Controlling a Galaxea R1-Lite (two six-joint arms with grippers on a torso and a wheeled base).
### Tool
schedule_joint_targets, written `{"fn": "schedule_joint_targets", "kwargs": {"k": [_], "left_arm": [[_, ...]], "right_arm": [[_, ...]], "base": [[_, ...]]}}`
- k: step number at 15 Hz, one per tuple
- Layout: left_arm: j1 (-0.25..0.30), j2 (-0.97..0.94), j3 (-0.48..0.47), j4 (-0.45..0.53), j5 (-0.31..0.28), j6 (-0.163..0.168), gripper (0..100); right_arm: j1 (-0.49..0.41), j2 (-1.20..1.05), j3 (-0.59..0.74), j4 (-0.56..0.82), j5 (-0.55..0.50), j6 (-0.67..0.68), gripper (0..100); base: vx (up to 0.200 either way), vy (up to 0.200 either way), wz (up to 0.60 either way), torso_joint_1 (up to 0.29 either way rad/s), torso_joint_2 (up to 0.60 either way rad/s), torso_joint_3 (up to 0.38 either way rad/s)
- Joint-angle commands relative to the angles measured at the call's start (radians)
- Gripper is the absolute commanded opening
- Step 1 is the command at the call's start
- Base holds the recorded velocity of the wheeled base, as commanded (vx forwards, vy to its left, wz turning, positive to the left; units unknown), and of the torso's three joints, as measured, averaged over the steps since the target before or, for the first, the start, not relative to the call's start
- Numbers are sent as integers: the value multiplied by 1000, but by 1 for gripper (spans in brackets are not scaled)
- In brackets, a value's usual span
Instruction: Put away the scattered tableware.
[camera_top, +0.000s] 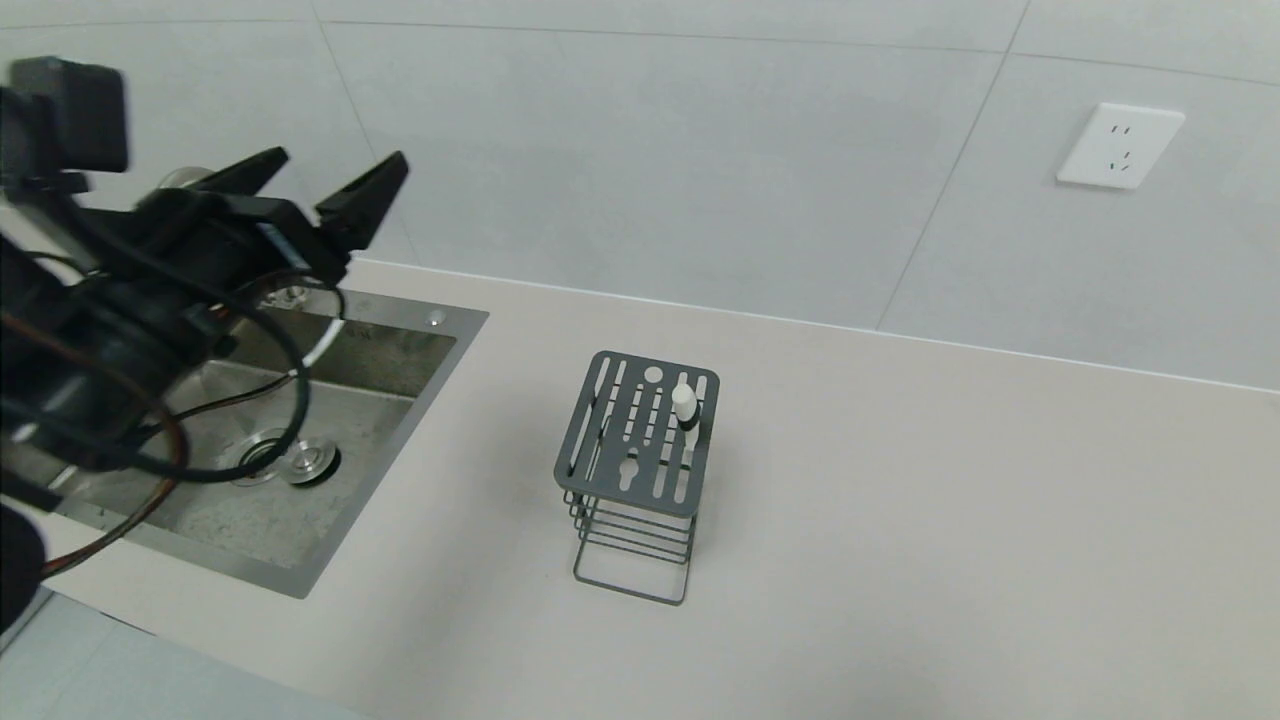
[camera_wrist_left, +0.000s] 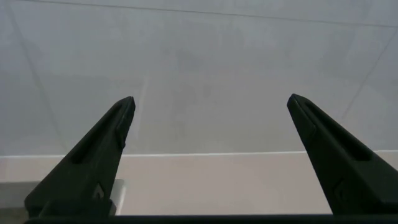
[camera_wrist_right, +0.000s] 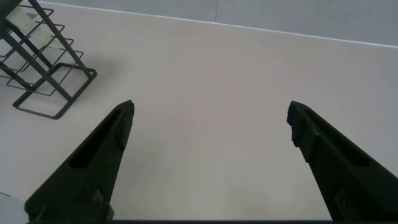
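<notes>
Across the head view's middle, the desk (camera_top: 900, 500) carries a sink (camera_top: 360, 420) at left and a slotted cutlery rack (camera_top: 637, 490) at centre, with one white-handled utensil (camera_top: 685, 400) standing in a slot. The left end effector (camera_top: 340, 160), upper left above the sink, and the right end effector (camera_wrist_right: 210, 107) are both spread wide and empty. Any further piece probably wants lowering handle-up, straight into a free slot.

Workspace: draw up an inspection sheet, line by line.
Surface: beige countertop, sink set into it.
Job's things: grey slotted rack upright, one white-handled utensil standing in a slot.
Clutter: nothing seen.
Grippers: left gripper open, raised over the sink; right gripper open above the countertop, well away from the rack.
Cables: black and brown cables loop above the sink.
Surroundings: drain, tiled wall, wall outlet.
</notes>
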Motion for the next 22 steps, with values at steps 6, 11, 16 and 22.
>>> {"fn": "schedule_joint_targets", "kwargs": {"k": [6, 11, 16, 22], "left_arm": [[351, -1027, 608, 246, -54, -170, 100], [298, -1410, 639, 830, -77, -140, 100], [300, -1441, 643, 1202, 18, 27, 100], [298, -1441, 643, 1205, -16, 7, 100]], "right_arm": [[0, 1, 0, -1, 0, -3, 100], [0, 1, 0, -1, 1, -4, 100], [0, 1, 0, 1, 0, 2, 100], [0, 1, 0, 1, 0, 0, 100]], "base": [[0, 0, 0, 0, 0, 0], [0, 0, 0, 0, 0, 0], [0, 0, 0, 0, 0, 0], [-100, 0, 0, 2, 2, 0]]}}
